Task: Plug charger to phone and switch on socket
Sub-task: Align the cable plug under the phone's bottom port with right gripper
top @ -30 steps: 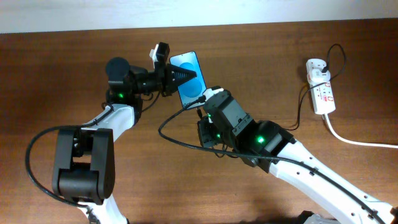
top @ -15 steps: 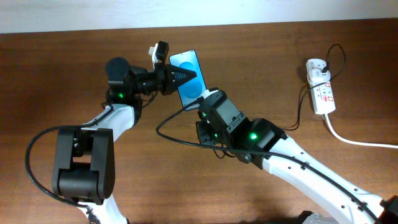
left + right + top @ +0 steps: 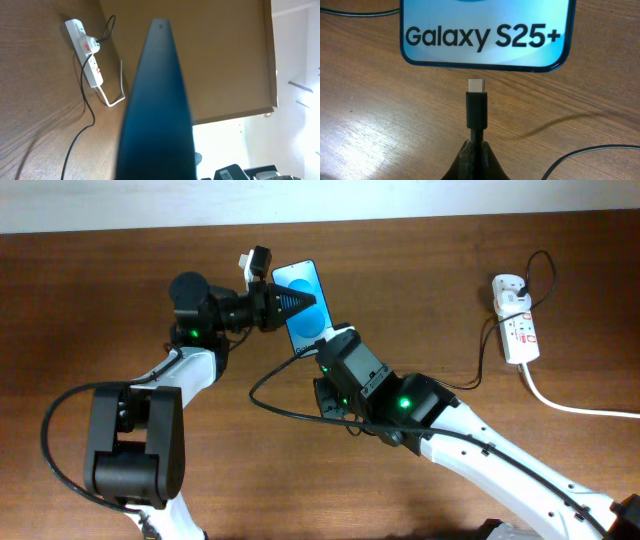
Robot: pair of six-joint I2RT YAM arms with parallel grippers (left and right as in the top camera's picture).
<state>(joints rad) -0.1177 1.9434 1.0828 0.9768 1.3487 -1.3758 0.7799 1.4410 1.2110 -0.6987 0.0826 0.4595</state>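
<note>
Phone clamped in left gripper; charger, pinched by right gripper, aligned just short of port, not yet inserted; socket judged unswitched.

The phone lies toward the back of the counter, near its middle. The charger tip sits just before its near edge, not touching. The socket lies far right.

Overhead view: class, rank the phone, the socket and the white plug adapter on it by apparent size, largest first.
1. phone: widest, though partly covered.
2. socket: similar length, but narrower.
3. white plug adapter: clearly smallest.
</note>
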